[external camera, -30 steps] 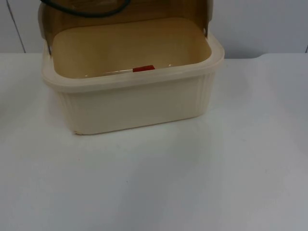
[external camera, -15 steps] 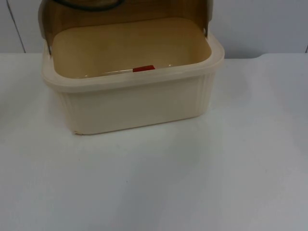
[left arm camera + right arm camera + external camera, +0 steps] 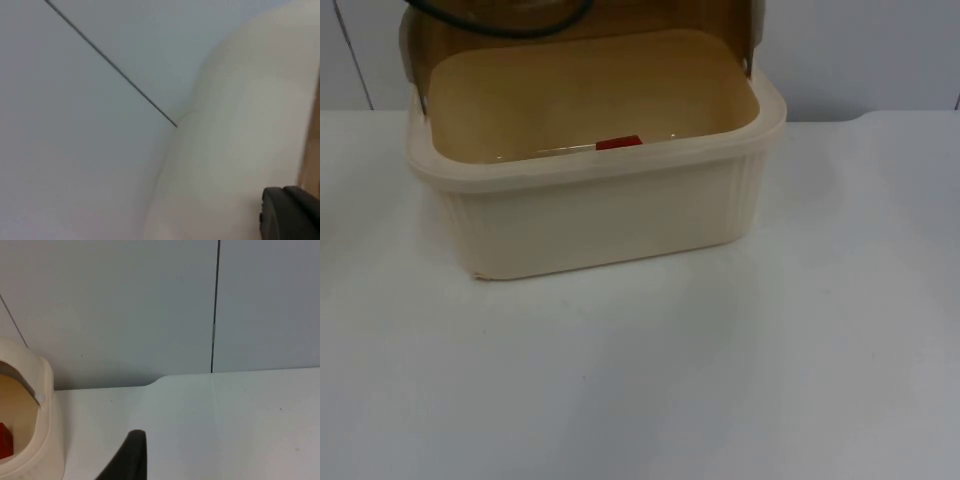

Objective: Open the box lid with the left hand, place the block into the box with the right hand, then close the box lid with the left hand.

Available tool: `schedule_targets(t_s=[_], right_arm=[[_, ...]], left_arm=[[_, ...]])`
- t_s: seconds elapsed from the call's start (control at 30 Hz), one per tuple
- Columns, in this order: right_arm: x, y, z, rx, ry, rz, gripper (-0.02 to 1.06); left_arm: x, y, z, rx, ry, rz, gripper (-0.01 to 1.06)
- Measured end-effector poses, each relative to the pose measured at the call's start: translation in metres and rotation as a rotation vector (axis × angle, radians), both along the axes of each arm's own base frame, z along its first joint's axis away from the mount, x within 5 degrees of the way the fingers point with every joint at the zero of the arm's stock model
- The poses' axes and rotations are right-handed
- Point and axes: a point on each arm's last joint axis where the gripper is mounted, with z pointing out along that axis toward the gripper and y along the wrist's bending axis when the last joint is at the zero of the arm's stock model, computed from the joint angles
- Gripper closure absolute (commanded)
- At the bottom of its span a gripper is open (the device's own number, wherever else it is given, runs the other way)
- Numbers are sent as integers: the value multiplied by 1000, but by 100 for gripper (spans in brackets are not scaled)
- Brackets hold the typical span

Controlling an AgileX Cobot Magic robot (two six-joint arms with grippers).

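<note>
A cream ribbed box [image 3: 600, 215] stands at the back of the table, left of centre. Its brown see-through lid [image 3: 460, 40] is swung up behind it. A red block [image 3: 618, 143] lies inside, against the near wall. My left gripper [image 3: 292, 212] is close against the box's pale curved side [image 3: 240, 150], with a strip of the brown lid [image 3: 312, 150] beside it. My right gripper [image 3: 127, 457] hangs over the bare table to the right of the box [image 3: 42, 390], clear of it. From there the red block [image 3: 4, 440] shows inside the box.
The white table [image 3: 720, 380] stretches in front of and to the right of the box. The grey partition wall [image 3: 880, 50] rises right behind the box, with a dark vertical seam [image 3: 216, 305] in it.
The lid's lower edge has risen slightly at the back of the box. Box and red block have not moved.
</note>
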Motion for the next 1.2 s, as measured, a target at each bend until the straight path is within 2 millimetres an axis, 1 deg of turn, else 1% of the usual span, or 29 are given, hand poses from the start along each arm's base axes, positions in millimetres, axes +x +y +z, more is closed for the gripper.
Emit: schedule_targets(t_s=[0.03, 0.13, 0.4, 0.53, 0.67, 0.8, 0.9, 0.97, 1.0, 1.03, 1.07, 1.1, 1.2], right_arm=[[0, 0, 0, 0, 0, 0, 0], [0, 0, 0, 0, 0, 0, 0], [-1, 0, 0, 0, 3, 1, 0], [-7, 1, 4, -3, -18, 1, 0], [-10, 1, 5, -4, -28, 1, 0], [-12, 2, 6, -4, -34, 1, 0], [-13, 2, 7, -3, -38, 0, 0], [-14, 2, 7, 0, -41, -1, 0], [-14, 2, 7, 0, -41, -1, 0], [-14, 2, 7, 0, -41, -1, 0], [-14, 2, 7, 2, -41, -2, 0], [-14, 2, 7, 2, -41, -2, 0], [-14, 2, 7, 2, -41, -2, 0]], left_arm=[[0, 0, 0, 0, 0, 0, 105], [-5, -9, 0, 34, 16, -5, 105], [-10, -13, -1, 39, 64, 28, 105], [-17, -23, 3, 68, 68, 33, 105], [-20, -30, 2, 72, 81, 44, 105], [-22, -32, -1, 72, 97, 70, 105], [-27, -29, -5, 69, 98, 89, 105], [-40, -25, -10, 68, 94, 99, 105], [-43, -24, -11, 68, 93, 102, 105], [-53, -23, -18, 74, 99, 102, 105], [-60, -23, -20, 76, 100, 99, 105], [-60, -23, -20, 76, 100, 99, 105], [-83, -20, -39, 105, 142, 88, 105]])
